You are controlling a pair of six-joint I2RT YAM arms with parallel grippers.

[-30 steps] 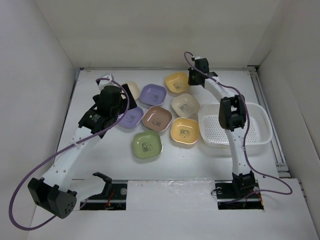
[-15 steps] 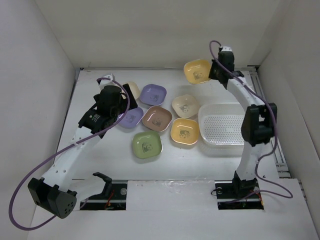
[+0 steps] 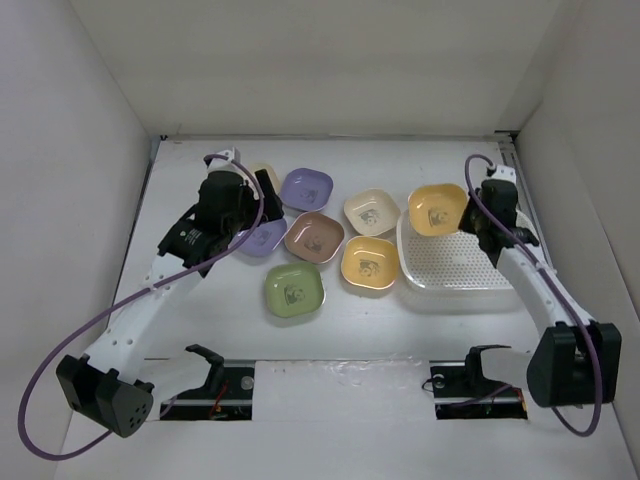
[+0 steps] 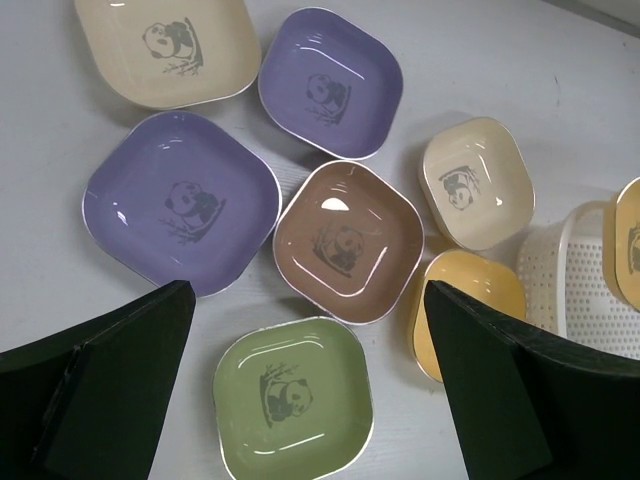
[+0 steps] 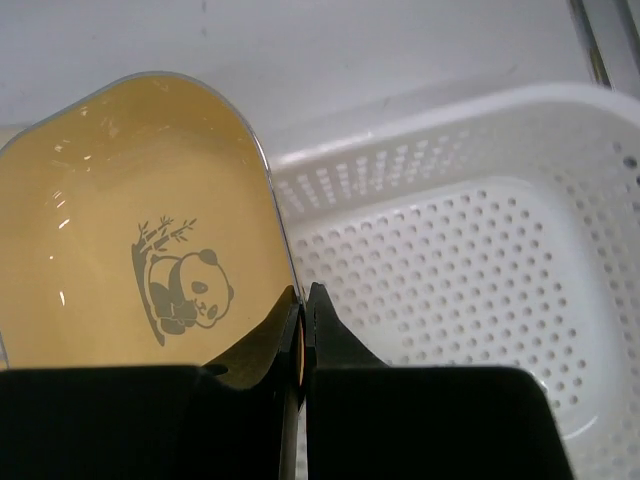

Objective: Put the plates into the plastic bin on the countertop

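Observation:
A yellow plate (image 3: 437,208) hangs tilted over the far-left corner of the white plastic bin (image 3: 470,268), with my right gripper (image 3: 468,212) shut on its right rim. In the right wrist view the jaws (image 5: 303,300) pinch the plate (image 5: 130,250) above the perforated bin floor (image 5: 480,280). My left gripper (image 3: 258,208) hovers open over the plates on the countertop (image 3: 350,330). Below it lie a green plate (image 4: 295,400), a brown one (image 4: 348,240), two purple ones (image 4: 180,200) (image 4: 330,80), two cream ones (image 4: 165,45) (image 4: 476,180) and a yellow one (image 4: 465,300).
White walls close in the countertop on the left, back and right. A metal rail (image 3: 528,200) runs along the right side behind the bin. The arm bases and a cable slot (image 3: 340,385) sit at the near edge.
My right arm has swung the yellow plate from the back middle, round to the right and down over the bin's far-left corner. The left arm has barely moved.

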